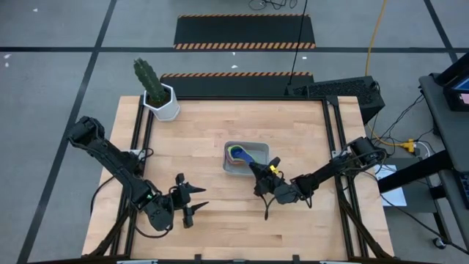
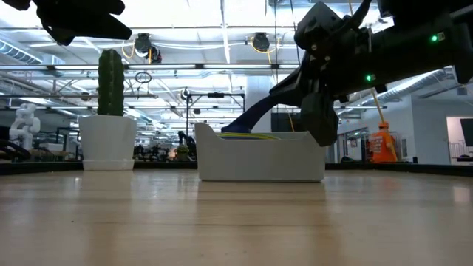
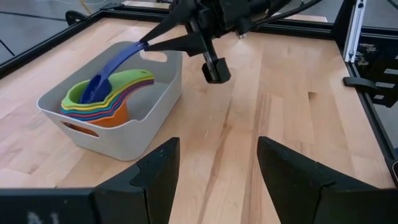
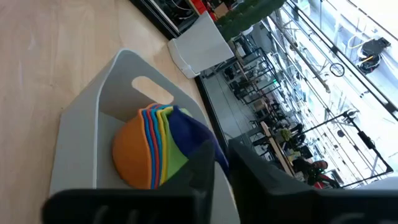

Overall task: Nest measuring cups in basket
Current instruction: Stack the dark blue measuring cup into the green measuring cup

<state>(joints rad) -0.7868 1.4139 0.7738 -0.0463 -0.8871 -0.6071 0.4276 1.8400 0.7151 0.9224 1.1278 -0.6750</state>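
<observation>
- The basket (image 1: 258, 167) is seen near the middle of the wooden table (image 1: 220, 132), just toward 3 o'clock of centre in the high view.
- A nested stack of measuring cups (image 3: 102, 106) is held inside the basket, with orange outermost at the bottom and green on top, handles fanned toward the basket's far wall in the left wrist view.
- A navy measuring cup (image 3: 106, 78) is tilted over the stack, its bowl resting in the green cup and its handle slanted upward.
- The handle tip of the navy cup is pinched between the fingers of the right gripper (image 3: 149, 45), which is placed at the basket's 4 o'clock edge in the high view.
- The left gripper (image 1: 192, 203) is kept at 7 o'clock on the table, well apart from the basket, with its fingers (image 3: 155, 171) spread and nothing between them.
- A cactus in a white pot (image 1: 163, 103) is set at the table's 11 o'clock corner.
</observation>
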